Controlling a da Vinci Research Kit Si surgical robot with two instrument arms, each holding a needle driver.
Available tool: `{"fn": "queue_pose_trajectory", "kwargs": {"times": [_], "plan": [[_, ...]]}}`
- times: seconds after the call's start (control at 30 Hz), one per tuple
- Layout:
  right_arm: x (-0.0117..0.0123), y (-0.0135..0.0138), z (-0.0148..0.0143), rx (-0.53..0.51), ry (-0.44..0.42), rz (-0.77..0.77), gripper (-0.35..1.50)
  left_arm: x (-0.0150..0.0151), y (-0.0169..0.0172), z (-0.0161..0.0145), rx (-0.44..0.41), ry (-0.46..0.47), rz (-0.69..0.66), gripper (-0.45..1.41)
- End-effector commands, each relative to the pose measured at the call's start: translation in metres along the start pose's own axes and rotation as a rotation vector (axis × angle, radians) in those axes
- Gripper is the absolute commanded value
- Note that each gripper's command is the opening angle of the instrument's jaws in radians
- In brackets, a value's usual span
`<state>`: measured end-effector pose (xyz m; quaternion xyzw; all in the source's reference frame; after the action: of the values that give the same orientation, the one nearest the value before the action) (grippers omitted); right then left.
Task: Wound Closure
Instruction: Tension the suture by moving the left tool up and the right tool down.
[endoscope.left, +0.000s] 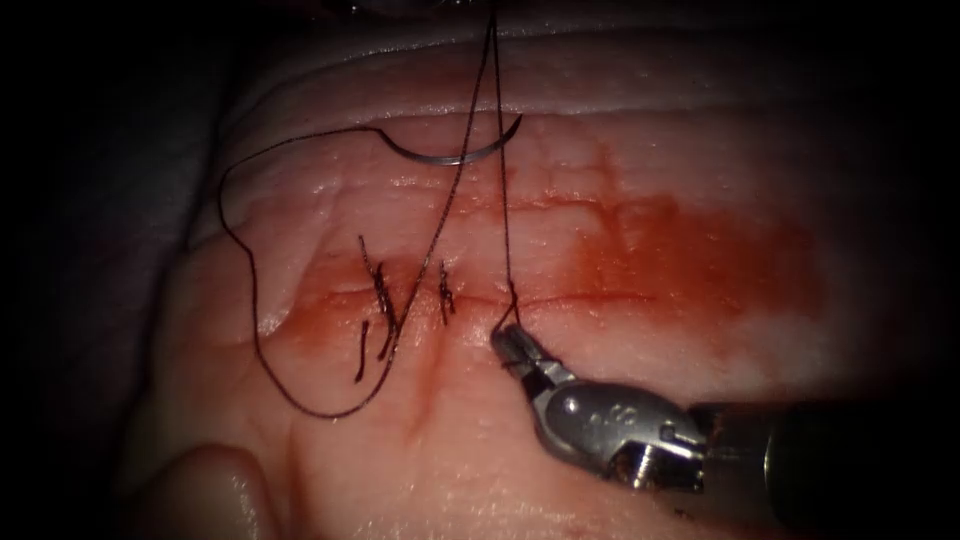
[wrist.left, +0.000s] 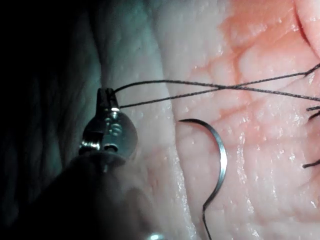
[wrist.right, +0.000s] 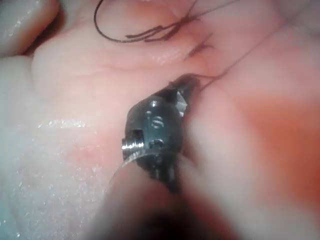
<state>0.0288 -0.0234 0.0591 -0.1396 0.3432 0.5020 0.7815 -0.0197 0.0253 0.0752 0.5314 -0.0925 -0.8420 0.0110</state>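
A: Where's the needle (endoscope.left: 455, 155)?

B: Lying free on the tissue (endoscope.left: 620, 420), on the far side of the cut (endoscope.left: 600, 298) in the endoscope view, well apart from it. Neither tool holds it and it isn't in the tissue. Its long axis runs left to right there, roughly parallel to the cut, with both ends curving up away from the cut. The thread (endoscope.left: 250, 290) joins its left end, so the tip points upper right.

A: And the tools?

B: The right tool (endoscope.left: 510, 340) sits just on the near side of the cut, jaws closed on the thread close to where the strand meets the tissue. The left tool (wrist.left: 105, 97) shows in its wrist view, jaws closed on two strands, one fairly taut to the cut, the other bowing into the slack loop that leads to the needle. Both strands rise to the top of the endoscope view.

A: What worries you?

B: My judgement only: one taut strand and one slack strand cross near the loose needle; a pull could drag or flip it, or snag the thread on its curve. Hard tension might also tear the cut's edge or fray the thread at the jaws.
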Motion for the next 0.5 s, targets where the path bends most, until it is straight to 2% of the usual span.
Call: {"fn": "queue_pose_trajectory", "kwargs": {"times": [0.03,0.5], "plan": [[-0.0002,-0.001,0.0001,0.01,-0.003,0.001,-0.35,-0.0002,-0.0011,0.0007,0.002,-0.003,-0.007,-0.45],[-0.0004,-0.0012,-0.0005,0.032,-0.026,0.005,-0.35,-0.0007,-0.0053,0.0013,0.043,-0.007,-0.028,-0.45]]}}
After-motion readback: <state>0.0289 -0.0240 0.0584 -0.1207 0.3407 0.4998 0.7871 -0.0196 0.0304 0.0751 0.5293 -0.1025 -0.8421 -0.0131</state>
